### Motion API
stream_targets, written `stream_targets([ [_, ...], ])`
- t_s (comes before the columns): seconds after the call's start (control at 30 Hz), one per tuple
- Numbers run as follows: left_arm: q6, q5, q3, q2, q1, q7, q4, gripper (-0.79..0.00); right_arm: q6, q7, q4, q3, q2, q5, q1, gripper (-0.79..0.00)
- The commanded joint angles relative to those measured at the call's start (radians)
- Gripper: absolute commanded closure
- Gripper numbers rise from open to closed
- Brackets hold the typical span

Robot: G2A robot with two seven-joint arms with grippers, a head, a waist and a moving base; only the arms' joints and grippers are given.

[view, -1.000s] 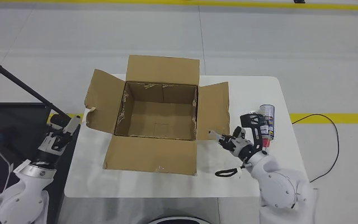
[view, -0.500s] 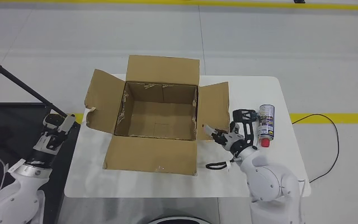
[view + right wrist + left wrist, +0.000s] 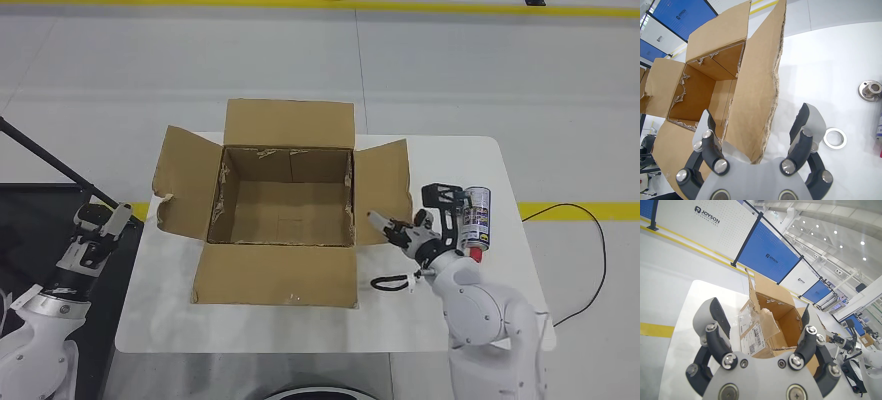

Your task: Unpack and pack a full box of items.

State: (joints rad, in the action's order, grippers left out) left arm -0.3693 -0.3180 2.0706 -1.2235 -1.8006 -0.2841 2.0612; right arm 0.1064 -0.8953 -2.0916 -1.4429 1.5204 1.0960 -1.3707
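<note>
**Desk:** Where is the box for you?

**Me:** The cardboard box [image 3: 285, 215] sits mid-surface [image 3: 250, 330] with all four flaps folded out. From above I see only bare cardboard on its floor, so I judge the unpacking done. The spray can [image 3: 475, 222] lies on its side just beyond the right flap [image 3: 761, 85]. My right wrist view also shows a metal ring [image 3: 835, 139] and a flanged hub [image 3: 869, 92] out on the surface near it.

**Desk:** And your jaws?

**Me:** The right jaws are spread wide and hold nothing. They are well above the surface, with that flap's torn edge standing between them, and I can't tell whether it touches. The left jaws are equally wide and empty, at the surface's left edge, pointed toward the box.

**Desk:** What would you pack first?

**Me:** Probably the can. It's a rigid cylinder, likely light but slick and free to roll. I'd close across the middle of its body, away from the red cap end. The ring lies flat and thin, and I'd guess it's hard and heavy for its size. It looks awkward to get under, so I'd pinch across its rim. The hub offers a raised neck to take hold of. The flap is soft, ragged corrugated card, so I'd stay clear of it in case it folds into the opening.
</note>
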Motion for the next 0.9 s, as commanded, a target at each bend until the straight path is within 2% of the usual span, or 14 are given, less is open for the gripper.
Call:
stream_targets([
  [0.0,-0.002,0.001,0.000,0.000,0.000,0.000,-0.001,-0.785,-0.009,-0.014,-0.025,-0.016,-0.004,-0.002,-0.012,-0.785],
  [0.27,-0.005,0.005,-0.006,0.001,0.003,-0.006,0.003,-0.785,-0.085,-0.118,-0.184,-0.132,-0.030,0.018,-0.087,-0.785],
  [0.47,-0.008,0.006,-0.010,0.002,0.005,-0.008,0.006,-0.785,-0.235,-0.202,-0.238,-0.240,-0.052,-0.075,-0.085,-0.785],
  [0.87,-0.008,0.006,-0.010,0.002,0.005,-0.008,0.006,-0.785,-0.243,-0.211,-0.244,-0.252,-0.054,-0.085,-0.083,-0.785],
])
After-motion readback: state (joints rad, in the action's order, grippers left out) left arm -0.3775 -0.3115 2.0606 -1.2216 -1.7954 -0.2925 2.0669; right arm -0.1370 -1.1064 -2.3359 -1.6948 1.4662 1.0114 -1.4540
